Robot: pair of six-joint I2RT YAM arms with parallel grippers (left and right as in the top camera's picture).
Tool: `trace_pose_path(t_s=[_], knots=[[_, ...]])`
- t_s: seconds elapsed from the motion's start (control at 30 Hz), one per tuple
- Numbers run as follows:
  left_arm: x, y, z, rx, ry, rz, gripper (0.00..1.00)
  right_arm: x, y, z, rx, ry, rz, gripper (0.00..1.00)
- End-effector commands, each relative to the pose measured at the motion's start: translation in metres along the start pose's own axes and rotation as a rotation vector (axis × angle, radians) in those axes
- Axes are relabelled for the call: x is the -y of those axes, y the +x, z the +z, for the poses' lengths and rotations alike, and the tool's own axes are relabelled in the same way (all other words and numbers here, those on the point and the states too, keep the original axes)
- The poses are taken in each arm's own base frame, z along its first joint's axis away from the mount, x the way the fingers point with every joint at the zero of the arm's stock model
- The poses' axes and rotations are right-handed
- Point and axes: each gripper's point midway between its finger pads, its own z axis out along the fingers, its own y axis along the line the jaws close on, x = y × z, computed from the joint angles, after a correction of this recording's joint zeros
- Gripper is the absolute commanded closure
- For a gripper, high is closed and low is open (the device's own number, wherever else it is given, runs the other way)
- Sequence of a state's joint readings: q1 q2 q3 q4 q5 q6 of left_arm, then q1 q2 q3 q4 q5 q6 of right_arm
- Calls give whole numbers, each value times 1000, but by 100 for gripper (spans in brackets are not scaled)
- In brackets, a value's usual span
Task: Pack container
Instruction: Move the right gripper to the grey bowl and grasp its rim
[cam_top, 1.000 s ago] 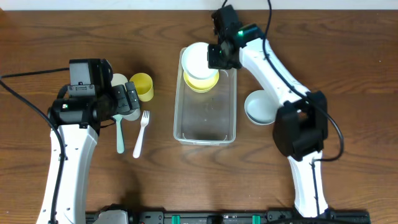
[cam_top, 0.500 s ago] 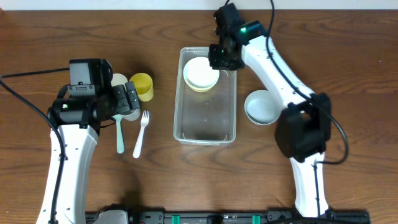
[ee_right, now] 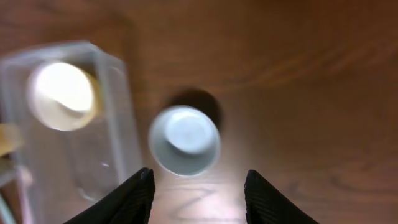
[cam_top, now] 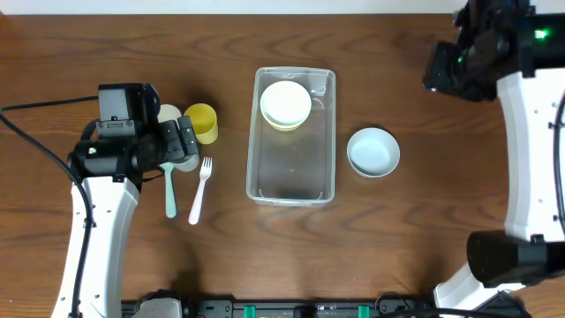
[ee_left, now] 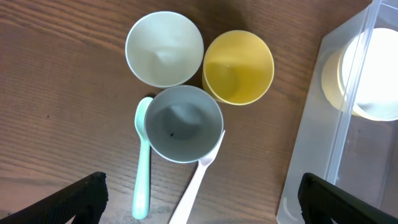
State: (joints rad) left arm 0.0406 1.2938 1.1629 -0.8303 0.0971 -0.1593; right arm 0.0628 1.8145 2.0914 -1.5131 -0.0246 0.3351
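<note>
Right gripper: fingers part open, empty, at the overhead frame's upper right. Left gripper: wide open, empty, over the cups. The left wrist view shows the grey cup, which the arm mostly covers in the overhead view. Container sits at centre frame with stacked bowls at its upper end. Bare wood separates it from the pale bowl to its right.

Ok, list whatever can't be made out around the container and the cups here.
Overhead: the left gripper covers most of the grey cup and part of the white cup.
Left wrist: the right edge cuts off the container.
Right wrist: blur smears the container's rim and the pale bowl.
Overhead: the right gripper is a dark mass; its finger gap is unreadable there.
</note>
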Motion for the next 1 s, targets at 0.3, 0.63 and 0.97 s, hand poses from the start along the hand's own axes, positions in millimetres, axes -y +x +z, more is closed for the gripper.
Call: trace_pose_path(t_s=[0.3,0.63,0.97], knots=[[-2,-4,-3,11,-12,6,2,31,87,156,-321,102,-11,56],[-2,-4,-3,11,-12,6,2,37,101,201,-275,77,-33,59],[-2,-4,-3,11,-12,6,2,27,110,222,-251,6,-35,81]])
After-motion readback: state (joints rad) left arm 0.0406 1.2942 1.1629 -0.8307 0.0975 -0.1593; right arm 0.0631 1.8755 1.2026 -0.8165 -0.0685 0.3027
